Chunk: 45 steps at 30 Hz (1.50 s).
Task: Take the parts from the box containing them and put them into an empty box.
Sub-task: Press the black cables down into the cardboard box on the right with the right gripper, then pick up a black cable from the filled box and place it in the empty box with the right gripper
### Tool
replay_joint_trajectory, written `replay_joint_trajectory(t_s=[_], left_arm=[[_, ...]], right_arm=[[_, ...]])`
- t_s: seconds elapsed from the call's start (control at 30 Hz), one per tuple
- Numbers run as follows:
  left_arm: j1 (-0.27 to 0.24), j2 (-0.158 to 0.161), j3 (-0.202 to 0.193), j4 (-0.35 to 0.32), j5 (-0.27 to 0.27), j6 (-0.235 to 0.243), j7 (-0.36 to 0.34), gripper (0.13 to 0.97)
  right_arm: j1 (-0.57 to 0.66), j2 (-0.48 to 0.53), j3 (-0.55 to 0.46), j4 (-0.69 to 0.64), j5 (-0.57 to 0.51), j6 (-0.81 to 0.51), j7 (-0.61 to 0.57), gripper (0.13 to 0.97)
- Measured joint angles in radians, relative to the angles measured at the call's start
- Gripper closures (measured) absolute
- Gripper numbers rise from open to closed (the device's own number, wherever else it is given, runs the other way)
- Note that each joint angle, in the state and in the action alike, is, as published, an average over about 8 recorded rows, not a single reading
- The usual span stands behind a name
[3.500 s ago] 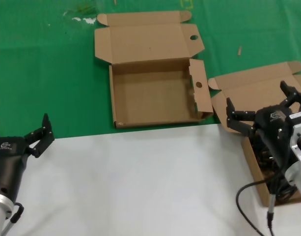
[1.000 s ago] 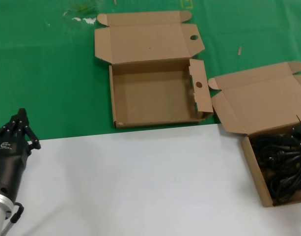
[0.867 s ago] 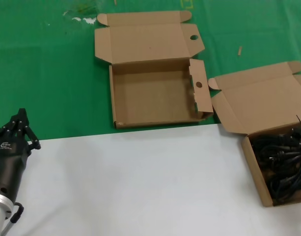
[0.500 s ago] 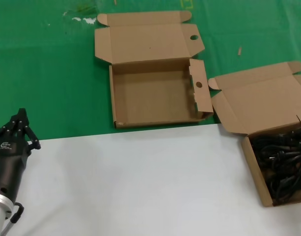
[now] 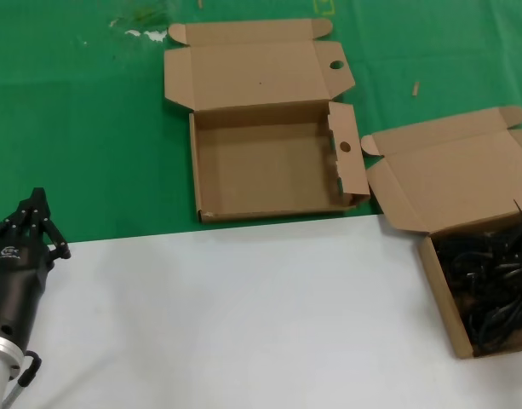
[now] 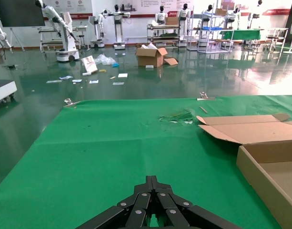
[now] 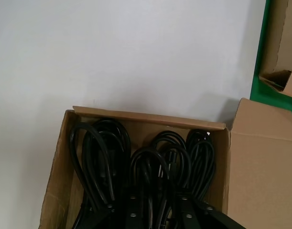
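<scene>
Seemingly at the pick-up step, the right gripper (image 7: 157, 217), jaws partly open, is down among the parts (image 5: 490, 285) in the near-right box containing them (image 5: 437, 285), closing on them, while the left gripper (image 5: 32, 223), jaws together, waits near left and the empty box (image 5: 269, 162) lies farther back.

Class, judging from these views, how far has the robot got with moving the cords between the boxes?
Nothing moved: the empty box holds nothing. All the parts lie in the box containing them, the right gripper down among them, gripping none. The left gripper waits shut. Every transfer remains.
</scene>
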Motion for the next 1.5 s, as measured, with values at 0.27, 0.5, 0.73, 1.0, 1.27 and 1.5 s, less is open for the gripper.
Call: replay_joint_trajectory(t_s=[0.27, 0.5, 0.73, 1.0, 1.27, 1.5], left_arm=[[0.0, 0.0, 0.0, 0.0, 0.0, 0.0, 0.0, 0.957], [0.0, 0.0, 0.0, 0.0, 0.0, 0.0, 0.0, 0.957], [0.0, 0.0, 0.0, 0.0, 0.0, 0.0, 0.0, 0.957], [0.0, 0.0, 0.0, 0.0, 0.0, 0.0, 0.0, 0.957], [0.0, 0.0, 0.0, 0.0, 0.0, 0.0, 0.0, 0.957], [0.0, 0.0, 0.0, 0.0, 0.0, 0.0, 0.0, 0.957]], right_arm=[[-0.006, -0.009, 0.004, -0.004, 0.004, 0.005, -0.001, 0.867], [0.003, -0.013, 0.008, -0.012, 0.009, 0.002, -0.008, 0.912], [0.028, 0.007, 0.028, 0.028, 0.035, -0.033, 0.02, 0.927], [0.098, 0.02, 0.064, 0.131, 0.083, -0.103, 0.127, 0.927], [0.239, -0.087, 0.048, 0.22, 0.059, -0.156, 0.3, 0.927], [0.347, -0.268, -0.025, 0.19, -0.048, -0.143, 0.399, 0.927]])
